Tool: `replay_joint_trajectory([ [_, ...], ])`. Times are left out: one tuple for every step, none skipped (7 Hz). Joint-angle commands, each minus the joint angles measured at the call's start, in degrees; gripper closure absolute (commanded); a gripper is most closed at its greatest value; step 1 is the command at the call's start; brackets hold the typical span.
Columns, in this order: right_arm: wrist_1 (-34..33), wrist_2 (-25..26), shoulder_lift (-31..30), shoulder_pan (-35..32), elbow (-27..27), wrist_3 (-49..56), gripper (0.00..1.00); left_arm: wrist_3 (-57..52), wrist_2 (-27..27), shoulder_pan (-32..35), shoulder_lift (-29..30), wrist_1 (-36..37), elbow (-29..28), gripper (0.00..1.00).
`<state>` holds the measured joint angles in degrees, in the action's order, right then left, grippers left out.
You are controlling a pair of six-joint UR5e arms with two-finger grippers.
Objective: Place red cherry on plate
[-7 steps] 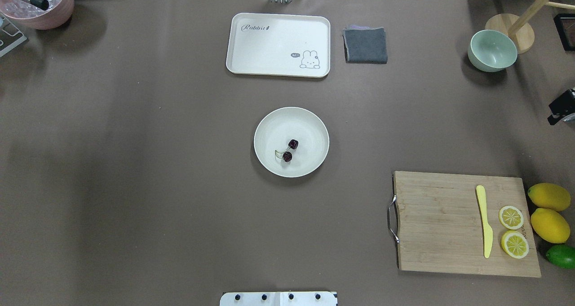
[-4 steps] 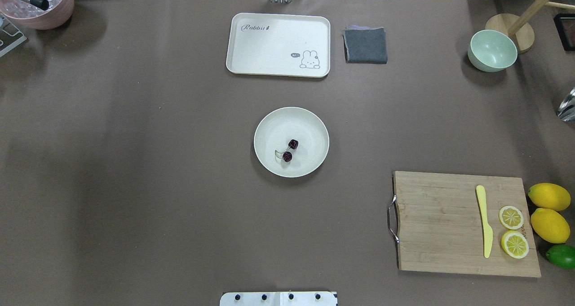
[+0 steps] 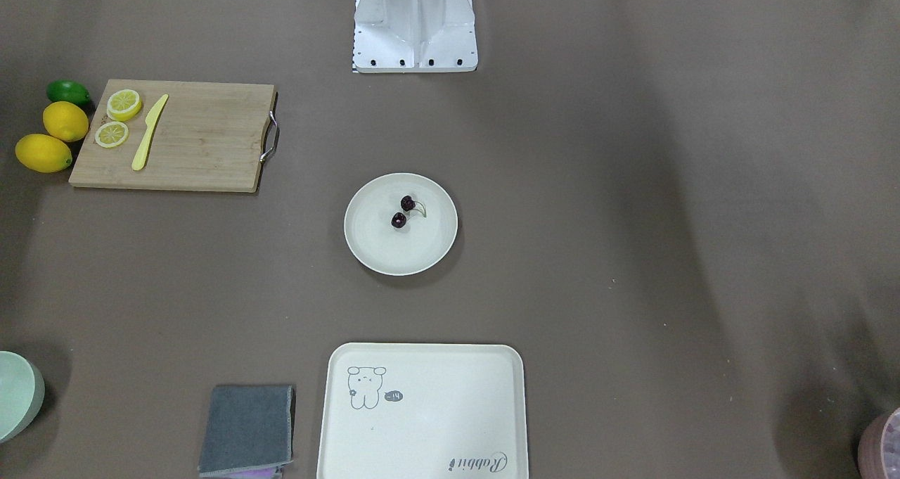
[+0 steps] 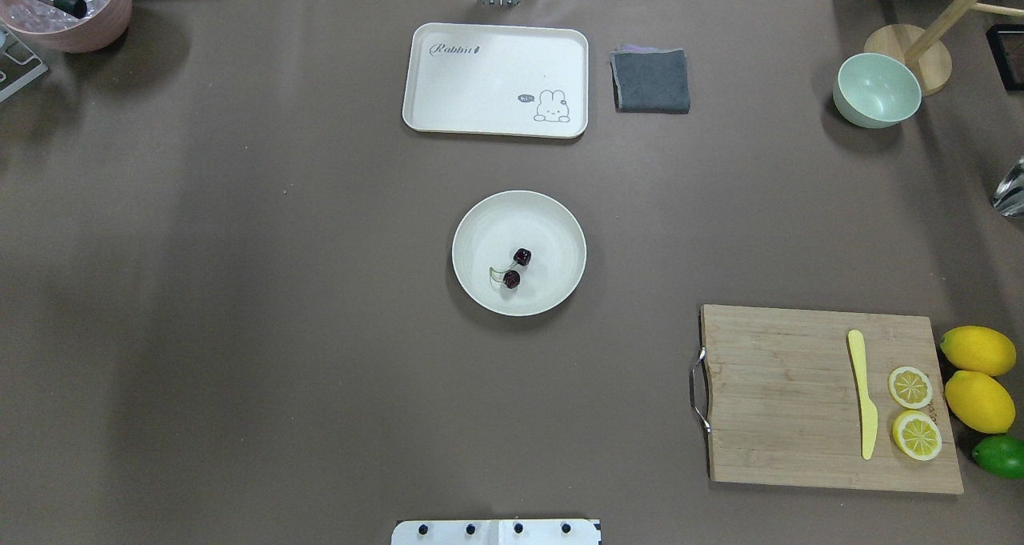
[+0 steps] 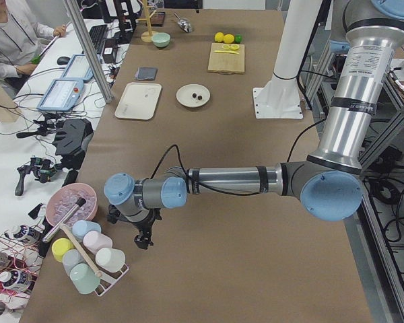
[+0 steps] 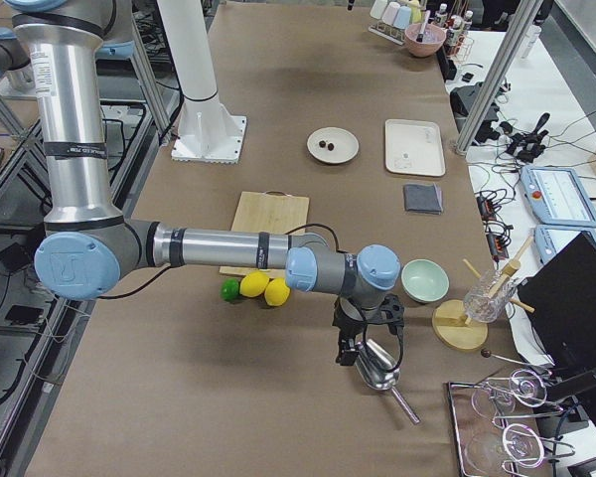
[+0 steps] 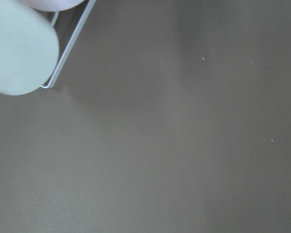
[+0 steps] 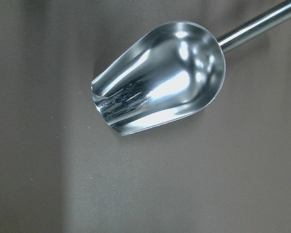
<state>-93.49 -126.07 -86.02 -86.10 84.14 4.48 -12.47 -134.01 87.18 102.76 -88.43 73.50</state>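
The red cherry (image 4: 516, 267), two dark glossy fruits on pale green stems, lies inside the round cream plate (image 4: 552, 225) at the table's middle, also shown in the front view as the cherry (image 3: 403, 212) on the plate (image 3: 373, 240). Neither gripper is near it. My left gripper (image 5: 145, 239) hangs low over the table's left end beside a cup rack; I cannot tell if it is open or shut. My right gripper (image 6: 350, 356) hovers at the right end just above a metal scoop (image 8: 160, 77); I cannot tell its state either.
Beyond the plate lie a cream rabbit tray (image 4: 496, 79) and a grey cloth (image 4: 650, 81). A pale green bowl (image 4: 876, 89) sits far right. A cutting board (image 4: 784, 401) carries a yellow knife and lemon slices, with lemons (image 4: 978, 377) and a lime beside it.
The dark tip of my right gripper at the overhead view's right edge has slipped out of frame, uncovering the scoop's end. The cherry and the plate have not moved.
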Motion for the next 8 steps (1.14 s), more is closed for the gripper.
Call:
replay_joint_trajectory([
  [0.1, 1.2, 0.1, -0.9, -0.1, 0.0, 0.0, 0.3, 2.0, 0.3, 0.0, -1.0, 0.1, 0.02],
  [0.1, 0.7, 0.0, -1.1, -0.1, -0.2, 0.0, 0.6, 2.0, 0.3, 0.0, -1.0, 0.1, 0.02],
  [0.1, 0.1, 0.2, -2.1, 0.0, -0.3, 0.0, 0.6, 1.8, 0.8, 0.2, -1.0, 0.1, 0.02],
  [0.1, -2.2, 0.3, -2.7, 0.1, -0.4, 0.0, 0.6, 1.6, 1.9, 0.5, -0.7, 0.1, 0.02],
  [0.1, -3.4, 0.2, -2.7, 0.1, -0.4, 0.0, 0.8, 1.6, 2.3, 1.3, -0.3, 0.0, 0.02],
  [0.1, -5.2, 0.1, -3.0, 0.1, -0.4, 0.0, 0.9, 1.0, 2.4, 1.4, -0.3, -0.1, 0.02],
  [0.1, -7.0, -0.1, -3.8, 0.1, -0.4, 0.0, 0.9, 0.7, 2.4, 1.4, -0.3, 0.0, 0.02],
  [0.1, -7.7, -0.1, -4.0, 0.1, -0.4, 0.0, 0.9, 0.7, 2.4, 1.4, -0.3, 0.0, 0.02],
])
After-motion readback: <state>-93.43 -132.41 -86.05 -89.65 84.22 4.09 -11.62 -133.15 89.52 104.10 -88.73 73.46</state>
